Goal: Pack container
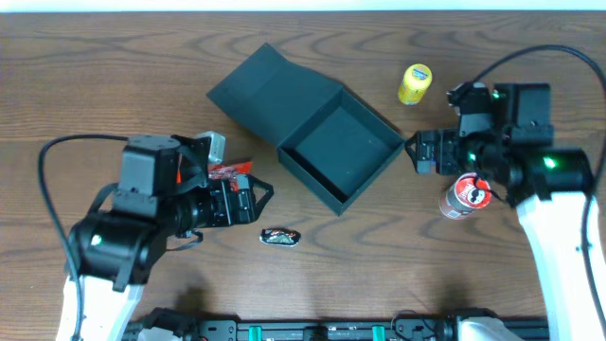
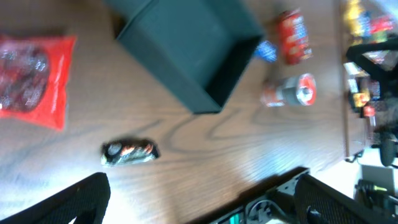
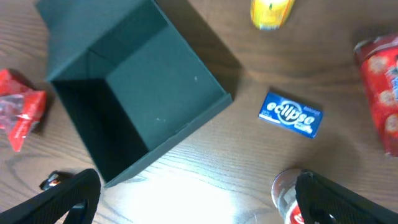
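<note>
Nearest the front edge of the table (image 1: 95,57), a little left of the middle, a small dark candy wrapper (image 1: 280,237) lies alone. Just behind it the left gripper (image 2: 202,180) hangs above the wood, its jaws spread wide with nothing between them. A red bag (image 2: 34,78) lies flat beside that arm on the left side, partly hidden under it in the overhead view.

On the right side, about as near the front, a red can (image 1: 464,196) stands upright with its red top up. The right gripper (image 3: 196,182) hovers just behind the can, its jaws also fully apart and empty, pointing toward the box. Below it a blue mint tin (image 3: 291,114) lies flat between the box and a red snack tube (image 3: 379,93) that the frame edge cuts.

The container (image 1: 341,156), a dark square box, sits at the middle of the table, turned cornerwise to the edges. It is open and empty, and its flat lid (image 1: 270,90) is folded back at a slant toward the far left. Farthest back, near the far edge and right of the middle, a small yellow pot (image 1: 415,83) stands apart from the box.
</note>
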You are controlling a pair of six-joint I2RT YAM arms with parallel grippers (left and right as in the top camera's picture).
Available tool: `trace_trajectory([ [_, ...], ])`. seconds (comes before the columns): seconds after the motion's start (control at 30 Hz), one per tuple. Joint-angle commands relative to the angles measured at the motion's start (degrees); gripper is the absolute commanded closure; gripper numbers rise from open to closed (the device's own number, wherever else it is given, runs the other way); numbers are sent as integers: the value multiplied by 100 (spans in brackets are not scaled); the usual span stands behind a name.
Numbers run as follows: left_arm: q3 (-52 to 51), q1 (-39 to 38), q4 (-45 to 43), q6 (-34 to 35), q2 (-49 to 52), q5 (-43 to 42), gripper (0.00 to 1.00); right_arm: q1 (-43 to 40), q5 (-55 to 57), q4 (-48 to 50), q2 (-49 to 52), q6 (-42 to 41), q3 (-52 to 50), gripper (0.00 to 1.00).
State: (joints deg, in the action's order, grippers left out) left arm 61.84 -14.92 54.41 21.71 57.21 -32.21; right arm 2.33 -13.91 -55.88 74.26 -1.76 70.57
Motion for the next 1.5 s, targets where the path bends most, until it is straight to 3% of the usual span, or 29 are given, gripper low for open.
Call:
trace_trajectory([
  [0.0, 98, -284, 92, 345, 426, 586, 5, -55, 111, 13, 428, -249, 186, 1],
  [0.13, 98, -748, -39, 538, 1062, 1108, 5, -55, 190, 52, 1036, -310, 522, 1],
  [0.3, 98, -1071, -437, 535, 1821, 1134, 5, -52, 297, 101, 1633, -291, 1029, 1],
  [0.57, 101, -1019, -505, 732, 2835, 2070, 5, -48, 793, 105, 2194, -350, 1386, 1],
  [1.0, 114, -977, -1143, 857, 3405, 3423, 5, -44, 1521, 317, 3095, -332, 1386, 1],
  [1.47, 1191, -267, -728, 391, 4592, 3412, 5, -37, 1523, 455, 3185, -334, 1386, 1],
])
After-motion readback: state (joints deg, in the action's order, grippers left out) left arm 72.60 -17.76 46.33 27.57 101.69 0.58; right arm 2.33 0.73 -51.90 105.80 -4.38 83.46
